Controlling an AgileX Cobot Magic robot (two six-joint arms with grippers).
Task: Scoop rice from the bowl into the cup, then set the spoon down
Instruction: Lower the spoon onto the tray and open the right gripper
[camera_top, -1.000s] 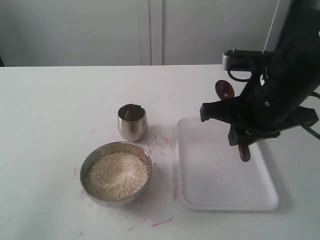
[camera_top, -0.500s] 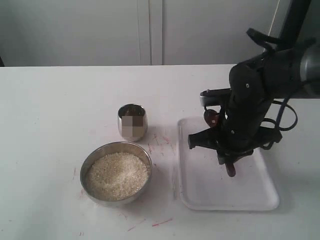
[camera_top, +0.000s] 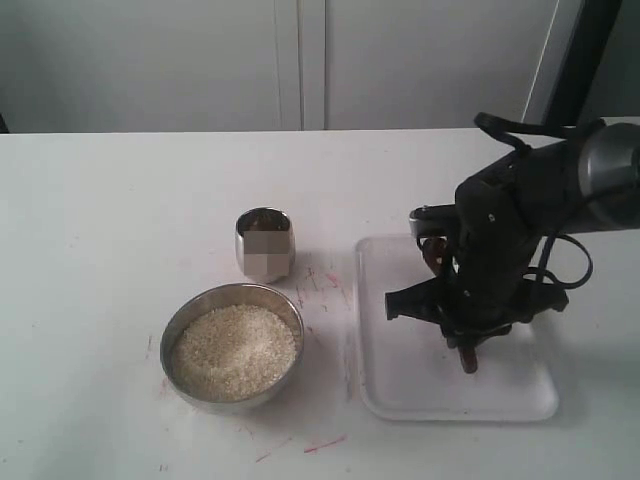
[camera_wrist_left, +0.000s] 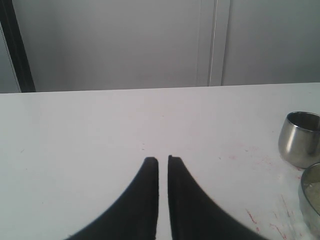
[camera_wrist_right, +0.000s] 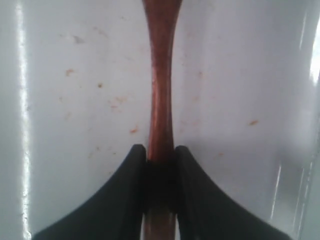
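Note:
The steel bowl (camera_top: 230, 289), left of centre on the table, holds a heap of white rice (camera_top: 234, 350). Just behind it stands the small steel cup (camera_top: 265, 244); what is inside it cannot be made out. My right gripper (camera_top: 463, 338) is low over the clear tray (camera_top: 410, 395), shut on the brown wooden spoon (camera_wrist_right: 161, 90), whose handle runs between the fingers (camera_wrist_right: 135, 165). The handle end (camera_top: 468, 362) pokes out below the gripper, just over the tray. My left gripper (camera_wrist_left: 163, 160) is slightly open and empty above bare table, left of the cup (camera_wrist_left: 300, 138) and the bowl's rim (camera_wrist_left: 311, 192).
The tray's floor (camera_wrist_right: 75, 100) carries small reddish specks. Red marks dot the white table (camera_top: 100, 230) around the bowl and the cup. A pale cabinet wall stands behind the table. The left arm does not appear in the exterior view.
The right arm has swung down and lowered the spoon from above the tray's far edge to just over the tray's middle. Bowl, cup and rice have not moved.

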